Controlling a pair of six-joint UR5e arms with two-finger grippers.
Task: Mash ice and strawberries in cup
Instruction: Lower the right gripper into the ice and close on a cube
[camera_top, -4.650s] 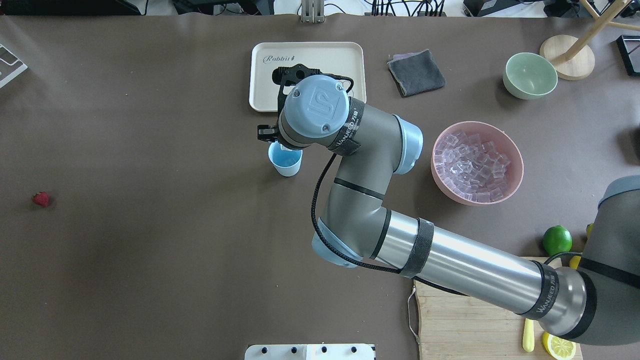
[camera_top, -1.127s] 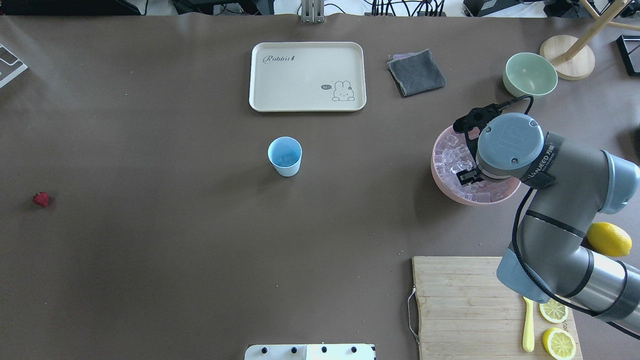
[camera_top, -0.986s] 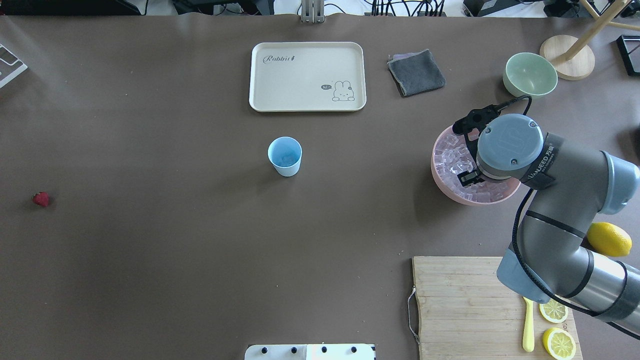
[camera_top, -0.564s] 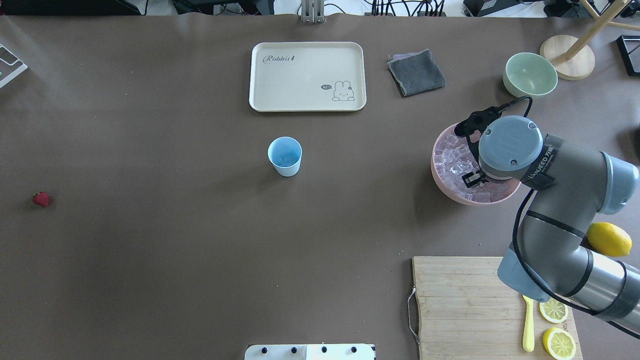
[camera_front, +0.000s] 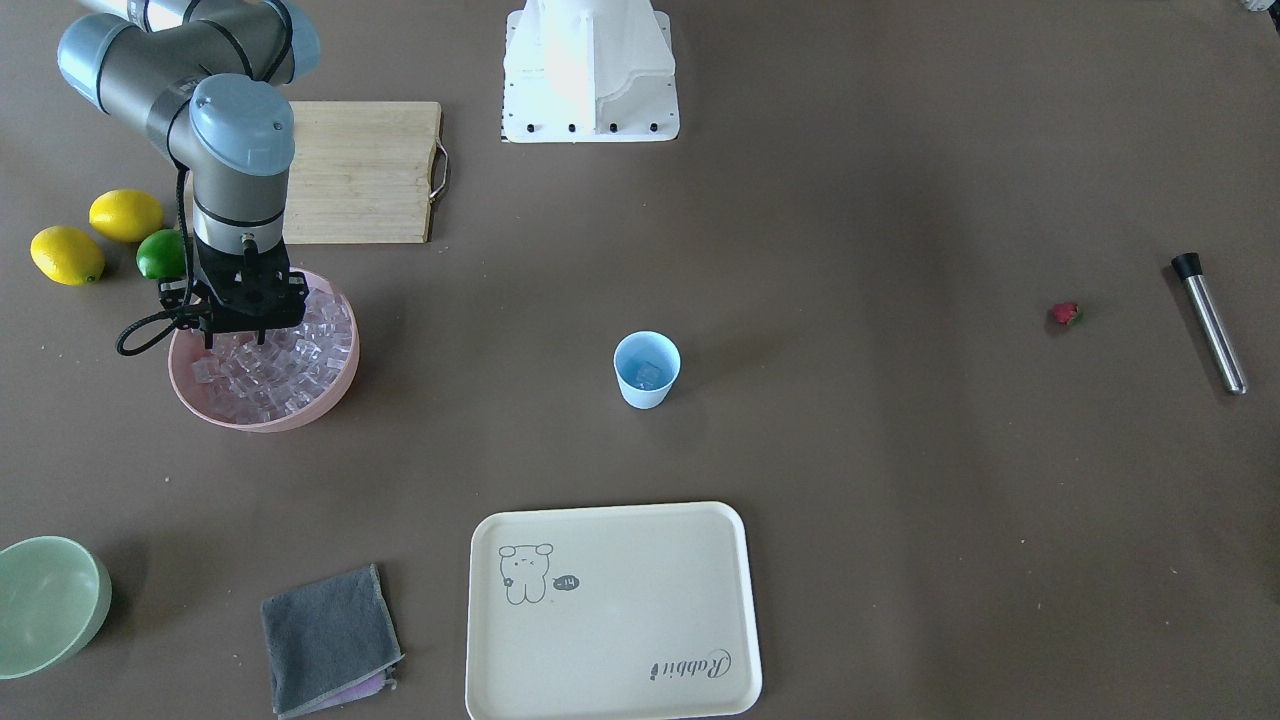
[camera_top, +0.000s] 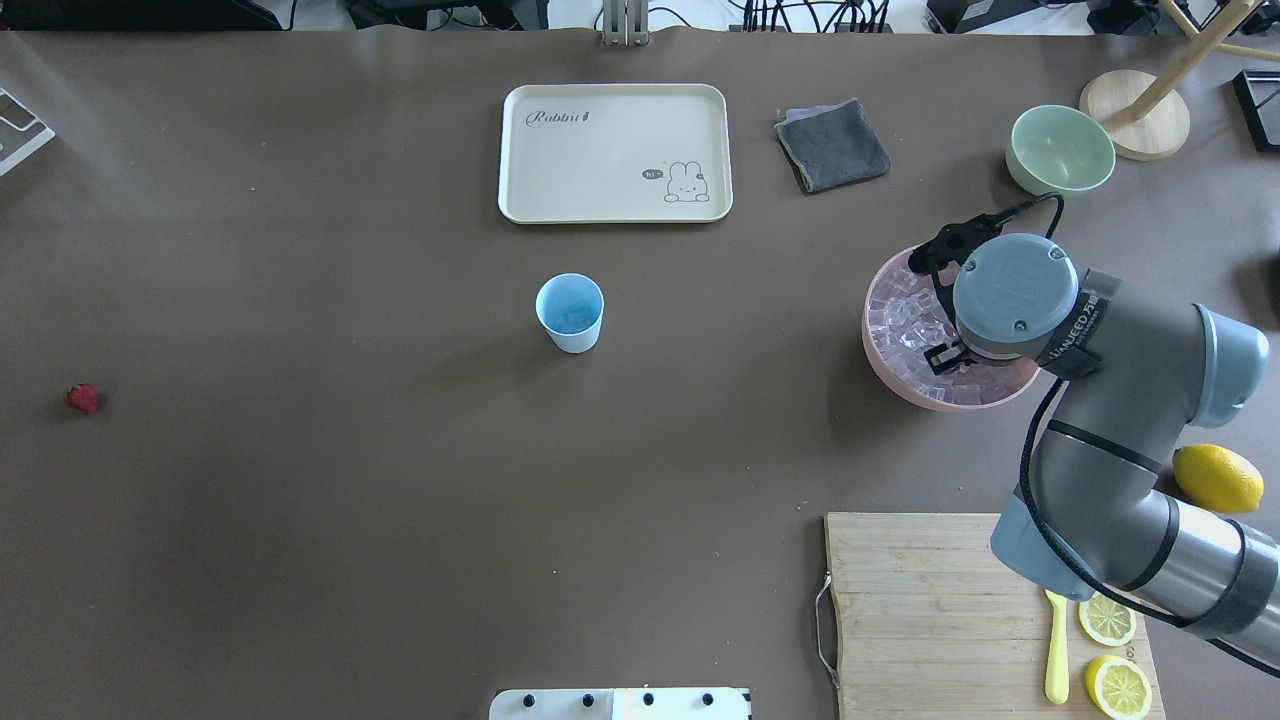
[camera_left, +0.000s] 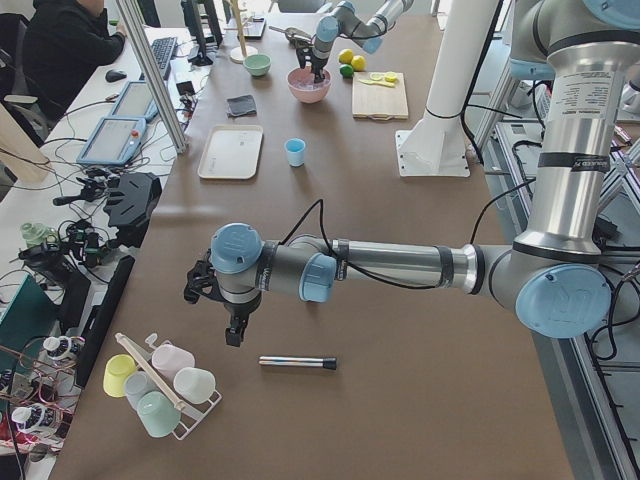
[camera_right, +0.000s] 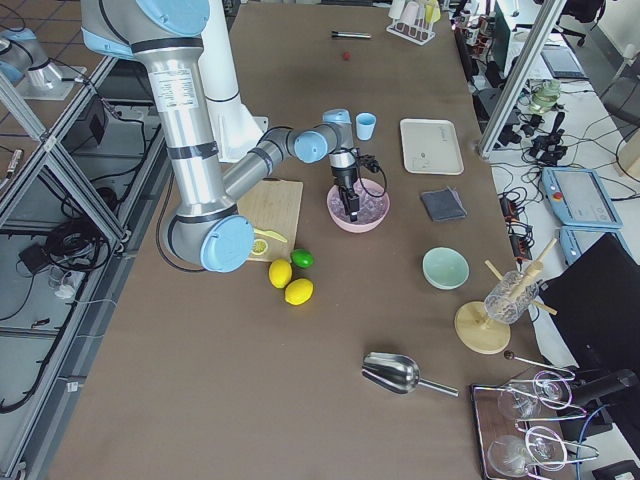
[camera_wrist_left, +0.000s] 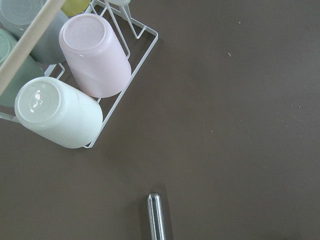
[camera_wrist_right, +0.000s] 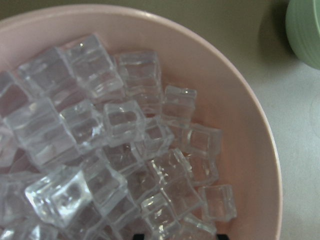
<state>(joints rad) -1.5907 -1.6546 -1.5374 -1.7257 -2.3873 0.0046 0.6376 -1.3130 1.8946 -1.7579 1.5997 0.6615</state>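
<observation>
The pale-blue cup (camera_top: 570, 312) stands upright mid-table with an ice cube inside (camera_front: 648, 375). The pink bowl (camera_top: 880, 370) at the right is full of clear ice cubes (camera_wrist_right: 115, 125). My right gripper (camera_front: 236, 335) points down into this bowl, fingers apart among the cubes, holding nothing that I can see. The strawberry (camera_top: 82, 398) lies alone at the far left. My left gripper (camera_left: 230, 335) hangs above a steel muddler (camera_left: 298, 362). It shows only in the exterior left view, so I cannot tell its state.
A cream tray (camera_top: 615, 150), a grey cloth (camera_top: 832, 145) and a pale-green bowl (camera_top: 1060, 150) lie along the far side. A cutting board (camera_top: 920, 610) with lemon slices, lemons and a lime (camera_front: 160, 255) sit near the right arm. A cup rack (camera_wrist_left: 95, 65) stands beside the muddler.
The right gripper was over the cup 4.7 s ago and is now over the pink bowl. In the last second it has only shifted slightly over the ice.
</observation>
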